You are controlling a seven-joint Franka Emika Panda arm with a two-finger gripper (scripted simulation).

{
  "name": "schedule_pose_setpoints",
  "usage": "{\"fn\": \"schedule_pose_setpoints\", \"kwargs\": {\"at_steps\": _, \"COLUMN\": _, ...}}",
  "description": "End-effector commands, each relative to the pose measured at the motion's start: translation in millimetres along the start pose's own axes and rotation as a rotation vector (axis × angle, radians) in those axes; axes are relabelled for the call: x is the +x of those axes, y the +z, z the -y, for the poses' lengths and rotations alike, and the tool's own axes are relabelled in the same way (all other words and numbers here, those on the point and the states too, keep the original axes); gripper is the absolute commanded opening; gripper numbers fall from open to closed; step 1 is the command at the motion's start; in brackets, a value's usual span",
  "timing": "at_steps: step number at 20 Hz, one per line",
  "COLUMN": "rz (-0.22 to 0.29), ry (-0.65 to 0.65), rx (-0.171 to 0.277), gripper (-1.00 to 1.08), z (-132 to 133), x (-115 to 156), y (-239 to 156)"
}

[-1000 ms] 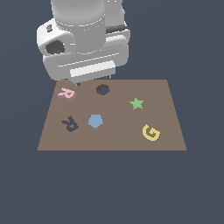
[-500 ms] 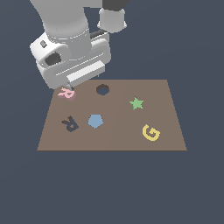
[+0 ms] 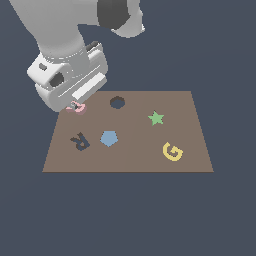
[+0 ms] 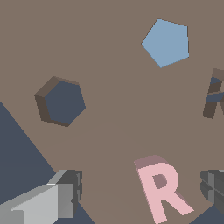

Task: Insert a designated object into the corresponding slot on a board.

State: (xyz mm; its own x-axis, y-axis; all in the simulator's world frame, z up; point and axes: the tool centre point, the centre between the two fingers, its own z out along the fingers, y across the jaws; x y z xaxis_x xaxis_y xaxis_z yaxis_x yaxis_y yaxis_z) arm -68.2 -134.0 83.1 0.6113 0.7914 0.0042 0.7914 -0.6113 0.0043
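Since a second ago my arm has swung toward the exterior view's left and dropped lower, so that my gripper [image 3: 75, 106] now sits right at the small pale pink R-shaped block [image 3: 78, 108], which has not shifted from its far-left corner of the flat brown rectangular board [image 3: 135, 160].

From the exterior view, a fingertip hides part of the pink R's middle and top; most of it still shows. The dark navy R-shaped recess [image 3: 80, 141] lies nearer the camera on the same left side, well apart from the block and unfilled. Just beside it is a blue pentagon [image 3: 109, 138]. A dark hexagonal hole [image 3: 117, 102] sits at the far edge, a green star [image 3: 156, 118] further to the exterior view's right, and a yellow letter G [image 3: 172, 151] toward the near right.

From the wrist view, my gripper [image 4: 142, 192] is spread wide: one light grey finger [image 4: 52, 199] and one dark finger [image 4: 214, 183] stand on either side of the pink R [image 4: 162, 187], neither touching it. The R lies flat on the board [image 4: 109, 144]. Also in sight are the hexagonal hole [image 4: 63, 103], the blue pentagon [image 4: 167, 42] and an edge of the R-shaped recess [image 4: 215, 94].
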Motion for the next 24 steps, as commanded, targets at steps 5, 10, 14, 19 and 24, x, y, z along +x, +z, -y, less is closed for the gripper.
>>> {"fn": "schedule_pose_setpoints", "kwargs": {"at_steps": 5, "rz": 0.001, "ry": -0.152, "rx": 0.002, "gripper": 1.00, "z": -13.7, "x": -16.5, "y": 15.7}}
{"fn": "schedule_pose_setpoints", "kwargs": {"at_steps": 10, "rz": 0.002, "ry": -0.236, "rx": 0.004, "gripper": 1.00, "z": -23.0, "x": -24.6, "y": 24.5}}
{"fn": "schedule_pose_setpoints", "kwargs": {"at_steps": 14, "rz": 0.003, "ry": -0.283, "rx": 0.004, "gripper": 1.00, "z": -28.7, "x": -28.7, "y": 29.5}}
{"fn": "schedule_pose_setpoints", "kwargs": {"at_steps": 19, "rz": 0.003, "ry": -0.316, "rx": 0.005, "gripper": 1.00, "z": -32.8, "x": -31.1, "y": 32.8}}
{"fn": "schedule_pose_setpoints", "kwargs": {"at_steps": 24, "rz": 0.003, "ry": -0.319, "rx": 0.005, "gripper": 1.00, "z": -33.5, "x": -30.9, "y": 33.1}}
